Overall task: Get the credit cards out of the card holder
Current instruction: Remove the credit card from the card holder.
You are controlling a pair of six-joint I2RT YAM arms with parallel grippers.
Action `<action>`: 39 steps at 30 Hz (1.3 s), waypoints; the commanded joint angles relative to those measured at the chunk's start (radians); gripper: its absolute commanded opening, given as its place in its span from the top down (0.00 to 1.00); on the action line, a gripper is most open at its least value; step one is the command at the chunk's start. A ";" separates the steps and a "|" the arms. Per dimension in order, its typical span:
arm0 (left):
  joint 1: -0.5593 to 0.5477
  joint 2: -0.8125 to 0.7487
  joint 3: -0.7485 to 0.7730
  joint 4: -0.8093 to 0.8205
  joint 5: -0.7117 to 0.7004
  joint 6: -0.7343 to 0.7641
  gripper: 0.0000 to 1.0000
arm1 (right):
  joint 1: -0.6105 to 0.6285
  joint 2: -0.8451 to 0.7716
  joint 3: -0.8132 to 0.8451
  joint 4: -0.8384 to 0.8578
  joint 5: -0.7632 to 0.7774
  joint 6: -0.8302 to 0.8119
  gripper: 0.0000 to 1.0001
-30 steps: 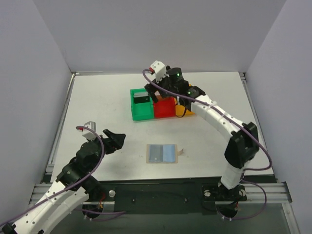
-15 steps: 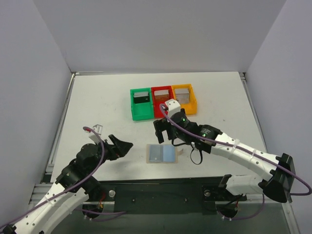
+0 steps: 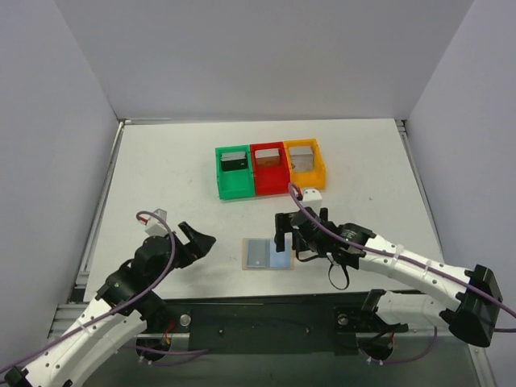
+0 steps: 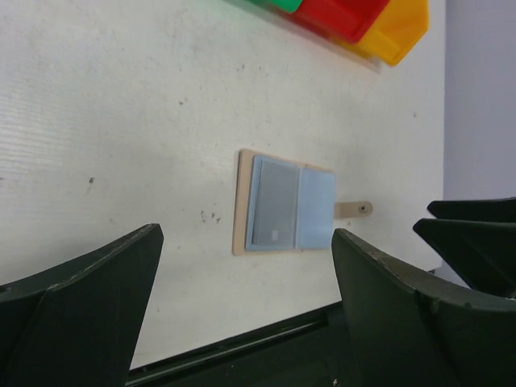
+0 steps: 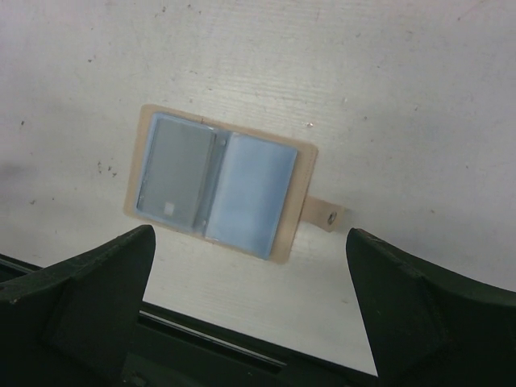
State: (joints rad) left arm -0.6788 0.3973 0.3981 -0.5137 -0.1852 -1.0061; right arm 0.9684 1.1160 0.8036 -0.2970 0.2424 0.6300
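Note:
The tan card holder (image 3: 268, 254) lies open and flat near the table's front edge. Its left bluish pocket holds a grey credit card (image 5: 173, 173); the right pocket (image 5: 250, 193) looks bare. The holder also shows in the left wrist view (image 4: 282, 205). My right gripper (image 3: 284, 235) is open and empty, hovering just above the holder's right side (image 5: 250, 234). My left gripper (image 3: 196, 239) is open and empty, left of the holder (image 4: 247, 234). A dark card (image 3: 234, 161), a brownish card (image 3: 267, 156) and a grey card (image 3: 300, 153) stand in the bins.
A green bin (image 3: 219, 173), a red bin (image 3: 270, 185) and an orange bin (image 3: 313, 176) stand in a row behind the holder. The holder's tan snap tab (image 5: 326, 216) sticks out to its right. The black front rail (image 3: 266, 310) lies just below.
My right arm has swung from the bins down to the card holder and now hangs over its right side, empty. My left gripper has shifted slightly.

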 commanded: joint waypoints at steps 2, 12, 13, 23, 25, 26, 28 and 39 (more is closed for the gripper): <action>0.005 -0.139 -0.036 0.032 -0.059 -0.059 0.03 | -0.019 -0.096 -0.067 -0.021 0.077 0.142 0.00; 0.005 0.012 -0.027 0.093 0.165 0.054 0.10 | 0.202 0.178 0.121 -0.085 0.216 -0.049 0.18; 0.007 0.014 -0.030 0.101 0.179 0.054 0.10 | 0.222 0.249 0.152 -0.083 0.218 -0.049 0.19; 0.005 -0.035 -0.116 0.175 0.245 0.044 0.25 | 0.242 0.562 0.284 -0.002 0.161 -0.033 0.54; 0.005 -0.037 -0.122 0.170 0.243 0.041 0.26 | 0.242 0.577 0.278 0.022 0.153 -0.015 0.55; 0.007 -0.037 -0.125 0.170 0.242 0.041 0.26 | 0.242 0.579 0.270 0.045 0.147 -0.012 0.56; 0.007 -0.037 -0.134 0.173 0.239 0.032 0.27 | 0.239 0.588 0.261 0.071 0.133 0.003 0.56; 0.007 -0.090 -0.154 0.146 0.199 0.006 0.29 | 0.237 0.648 0.253 0.114 0.100 0.043 0.53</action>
State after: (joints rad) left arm -0.6777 0.3317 0.2440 -0.3923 0.0341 -0.9890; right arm 1.2106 1.7458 1.0466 -0.1787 0.3397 0.6434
